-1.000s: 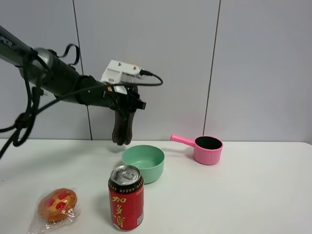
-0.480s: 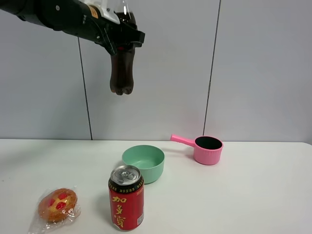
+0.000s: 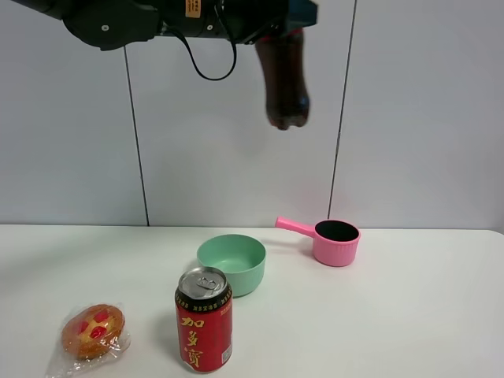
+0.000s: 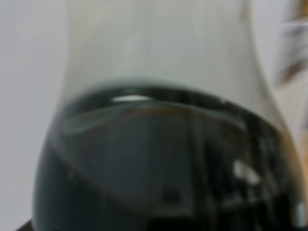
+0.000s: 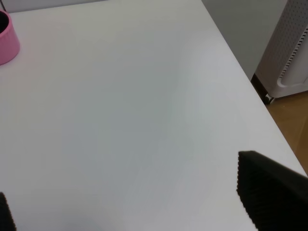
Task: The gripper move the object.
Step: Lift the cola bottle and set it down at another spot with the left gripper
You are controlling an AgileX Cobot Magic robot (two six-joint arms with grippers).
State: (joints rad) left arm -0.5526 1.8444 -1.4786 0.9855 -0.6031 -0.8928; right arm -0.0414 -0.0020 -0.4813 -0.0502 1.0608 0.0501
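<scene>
The black left arm (image 3: 110, 20) has swung right and climbed since the earlier frames. A second ago the cola bottle (image 3: 285, 83) hung just above the far left rim of the green bowl (image 3: 231, 264). It now hangs upright near the top of the exterior view, high over the white table (image 3: 409, 315) and above the gap between the bowl and the pink water scoop (image 3: 335, 240). The bowl, the scoop, the red can (image 3: 203, 319) and the wrapped bun (image 3: 93, 331) lie where they were.

The left gripper (image 3: 272, 17) is clamped tight on the bottle's upper part, and the cap is out of sight. In the left wrist view the dark cola fills the lower part of the picture. The right gripper (image 5: 120, 192) hangs over bare table, its jaws spread wide with nothing between them.
</scene>
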